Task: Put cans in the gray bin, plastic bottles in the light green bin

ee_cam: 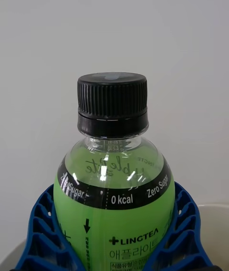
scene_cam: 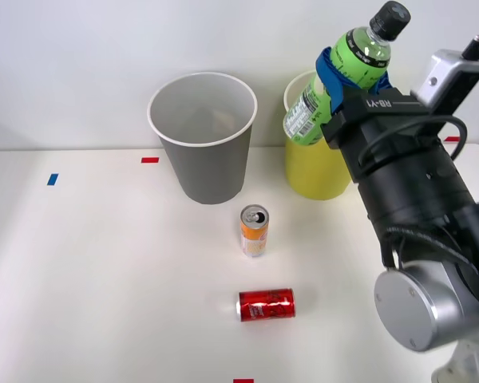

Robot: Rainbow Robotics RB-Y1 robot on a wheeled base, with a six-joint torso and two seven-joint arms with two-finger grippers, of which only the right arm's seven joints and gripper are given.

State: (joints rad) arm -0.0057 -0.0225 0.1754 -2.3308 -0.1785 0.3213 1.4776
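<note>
Jaws pinching the bottle [scene_cam: 341, 77] over the green bin [scene_cam: 313, 177] (cap tilted outward) should release only once centred inside the rim.

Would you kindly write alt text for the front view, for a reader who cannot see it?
The right pincer holds a green plastic bottle tilted in the air above the light green bin. The gray bin stands to its left on the white table. In front of the bins, an orange-and-white can stands upright and a red can lies on its side.

Green bottle [scene_cam: 339, 80], black cap [scene_cam: 389, 20]; gray bin [scene_cam: 203, 136], yellow-green bin [scene_cam: 313, 171].
</note>
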